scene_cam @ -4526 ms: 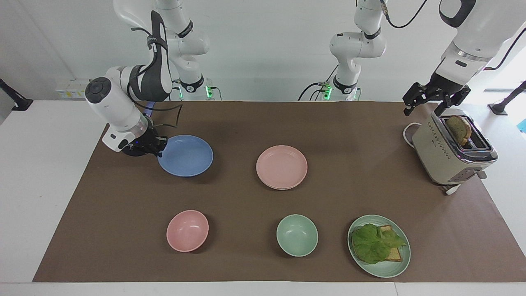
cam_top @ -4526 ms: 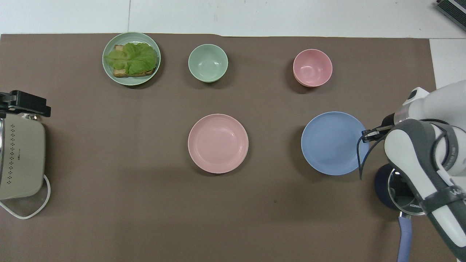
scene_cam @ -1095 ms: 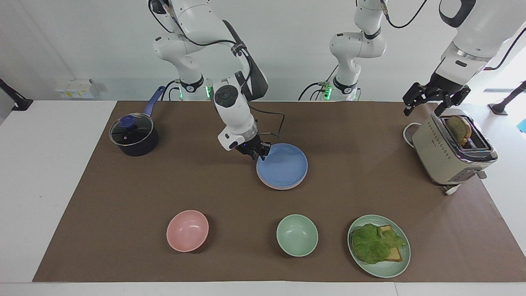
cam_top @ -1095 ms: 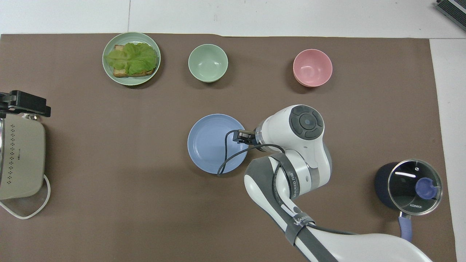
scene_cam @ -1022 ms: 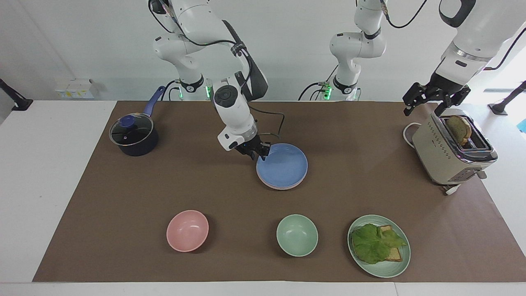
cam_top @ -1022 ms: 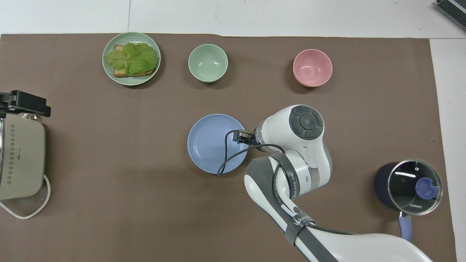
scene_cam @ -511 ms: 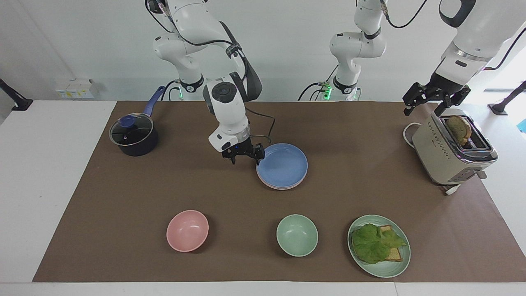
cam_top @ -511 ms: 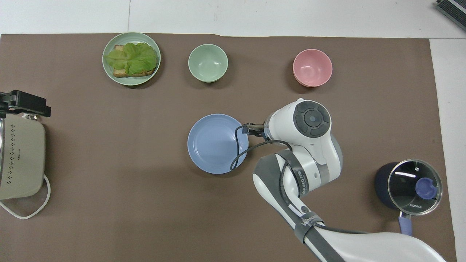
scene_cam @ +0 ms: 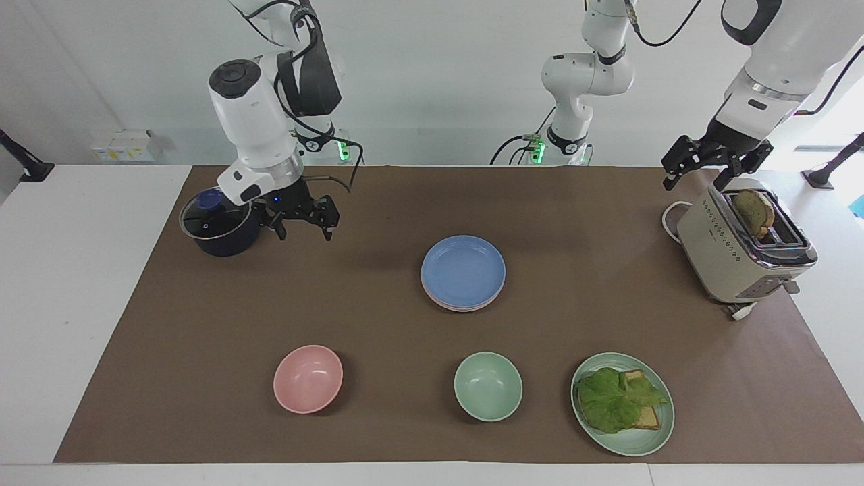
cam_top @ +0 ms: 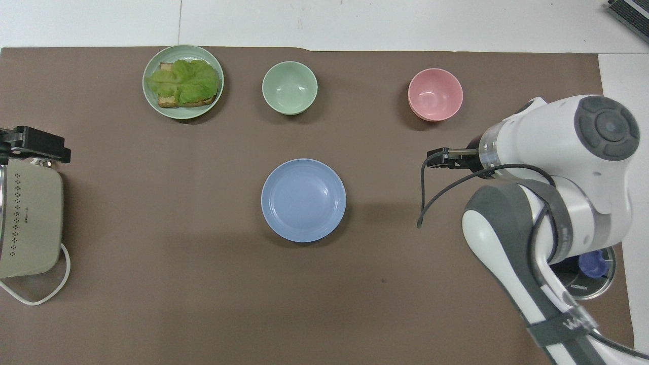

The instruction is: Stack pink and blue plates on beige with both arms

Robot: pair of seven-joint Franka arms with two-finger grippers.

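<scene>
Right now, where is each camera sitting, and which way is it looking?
Facing view: high across the table, looking at both robots; both arms show, right tool open by the pot, left tool open by the toaster.
Overhead view: above the robots, looking steeply down; right arm and left tool's tip show.
Shared: the blue plate, seen half a turn apart.

Bright, even white light from above in both views. Soft short shadows only: a faint one under the blue plate (scene_cam: 463, 270), a diffuse patch on the brown mat (scene_cam: 378, 317) below the right hand (scene_cam: 306, 226). Daylight glare at the window edge past the toaster (scene_cam: 742, 246). Small glint on the pot lid (cam_top: 590, 274). Both views sharp, no motion blur; no clear edge distortion.
</scene>
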